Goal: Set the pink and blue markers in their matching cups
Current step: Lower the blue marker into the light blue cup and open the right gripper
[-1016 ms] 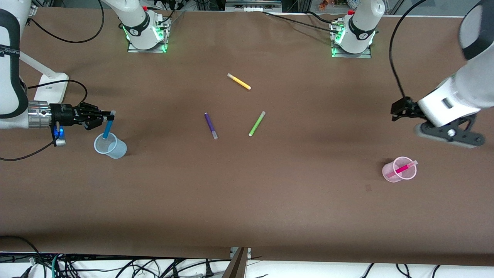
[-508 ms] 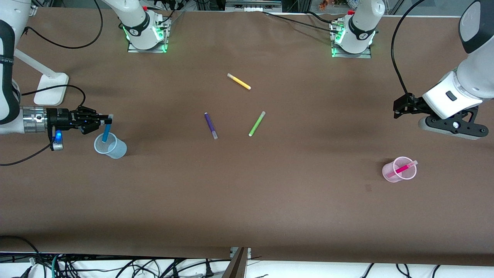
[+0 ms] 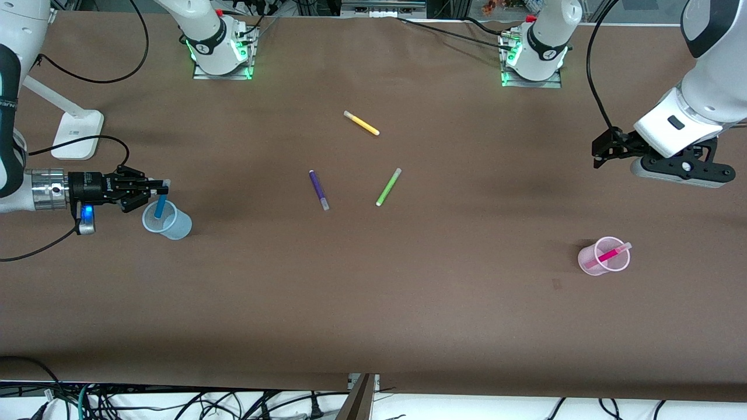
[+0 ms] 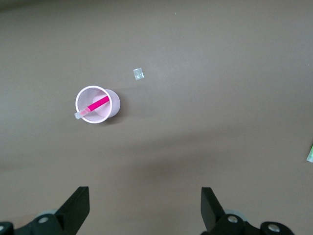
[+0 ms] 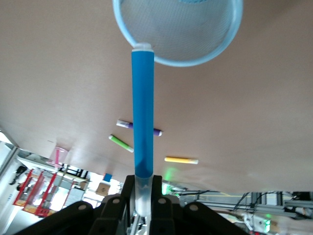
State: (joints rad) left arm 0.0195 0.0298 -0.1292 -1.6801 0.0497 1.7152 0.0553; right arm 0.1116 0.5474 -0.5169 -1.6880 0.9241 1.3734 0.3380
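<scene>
The blue pen (image 3: 160,206) could miss. Its low end is just inside the blue cup (image 3: 167,220), close to the rim. If the right gripper (image 3: 159,188) lets go while the pen leans, the pen may tip the light cup over or slide out onto the table (image 3: 373,291). A bump on the rim could also push the cup away.

The right arm comes in slanting down from its end of the table. Its gripper is squeezed tight on the pale cap end of the blue pen. In the right wrist view the blue pen (image 5: 143,112) points straight from the gripper (image 5: 143,196) down to the blue cup (image 5: 178,29).

The pink pen (image 3: 608,255) is already in the pink cup (image 3: 604,256), leaning on the rim with its cap poking out. That cup stands near the left arm's end of the table.

The left arm waits. Its left gripper (image 3: 601,153) hangs high over the table, farther from the front camera than the pink cup. Its fingers (image 4: 78,208) are spread wide and hold nothing.

A purple pen (image 3: 318,189), a green pen (image 3: 388,186) and a yellow pen (image 3: 361,123) lie in the middle of the table.
</scene>
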